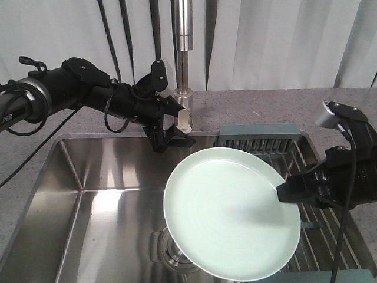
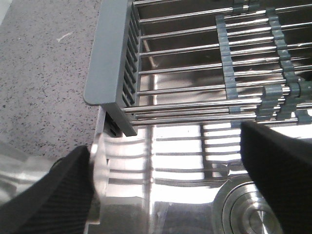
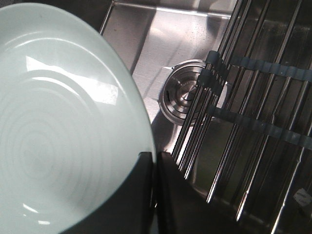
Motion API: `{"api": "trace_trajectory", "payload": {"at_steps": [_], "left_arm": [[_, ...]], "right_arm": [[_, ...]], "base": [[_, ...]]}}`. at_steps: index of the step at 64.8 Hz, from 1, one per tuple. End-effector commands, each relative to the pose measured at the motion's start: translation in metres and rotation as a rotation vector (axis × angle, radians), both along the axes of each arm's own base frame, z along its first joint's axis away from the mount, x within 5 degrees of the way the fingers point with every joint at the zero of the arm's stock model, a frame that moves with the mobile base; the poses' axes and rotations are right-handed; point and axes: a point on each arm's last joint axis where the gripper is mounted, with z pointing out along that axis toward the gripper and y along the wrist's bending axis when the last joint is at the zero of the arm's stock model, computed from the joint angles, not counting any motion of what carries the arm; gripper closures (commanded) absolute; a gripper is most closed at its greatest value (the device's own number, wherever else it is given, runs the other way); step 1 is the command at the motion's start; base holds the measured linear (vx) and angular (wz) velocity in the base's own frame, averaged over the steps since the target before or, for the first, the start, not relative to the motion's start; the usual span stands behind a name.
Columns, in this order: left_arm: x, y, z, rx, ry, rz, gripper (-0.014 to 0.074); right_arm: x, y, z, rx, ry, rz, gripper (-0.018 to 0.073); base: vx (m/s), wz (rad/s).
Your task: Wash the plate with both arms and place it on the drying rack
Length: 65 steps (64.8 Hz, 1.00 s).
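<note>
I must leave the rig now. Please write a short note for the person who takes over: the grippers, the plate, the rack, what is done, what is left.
Left gripper: open, empty, by the faucet base at the back of the sink.
Right gripper: shut on the rim of the plate.
Plate: in the air, tilted, over the sink, beside the rack and not on it.
Done: plate is picked up. No water is seen running, and it cannot be told whether the plate is washed.
Left: wash if needed, then set the plate on the rack.
</note>
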Motion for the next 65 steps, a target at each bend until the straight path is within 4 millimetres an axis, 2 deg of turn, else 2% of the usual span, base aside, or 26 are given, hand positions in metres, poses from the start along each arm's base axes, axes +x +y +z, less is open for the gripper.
{"api": "trace_trajectory", "payload": {"at_steps": [1, 16, 28, 41, 52, 58, 65], "left_arm": [[-0.023, -0.005, 0.047, -0.090, -0.009, -0.112, 0.0017], [-0.025, -0.002, 0.066, -0.107, -0.037, -0.037, 0.0022], [-0.028, 0.012, 0.095, -0.059, -0.047, 0.185, 0.0046], [-0.045, 0.037, 0.129, 0.047, -0.021, 0.424, 0.0064], [-0.063, 0.065, 0.154, 0.070, 0.103, 0.740, 0.0064], [-0.076, 0.079, 0.162, 0.100, 0.152, 0.882, 0.0064], [-0.093, 0.092, 0.167, 0.125, 0.165, 0.966, 0.0064]], "right_arm": [[0.000, 0.001, 0.016, 0.043, -0.067, -0.016, 0.0568], [0.000, 0.001, 0.016, 0.043, -0.066, -0.015, 0.0568], [0.000, 0.001, 0.016, 0.043, -0.066, -0.015, 0.0568], [0.000, 0.001, 0.016, 0.043, -0.066, -0.015, 0.0568], [0.000, 0.001, 0.016, 0.043, -0.066, -0.015, 0.0568], [0.000, 0.001, 0.016, 0.043, -0.066, -0.015, 0.0568], [0.000, 0.001, 0.016, 0.043, -0.066, -0.015, 0.0568]], "base": [[0.00, 0.00], [0.00, 0.00], [0.00, 0.00], [0.00, 0.00], [0.00, 0.00], [0.00, 0.00], [0.00, 0.00]]}}
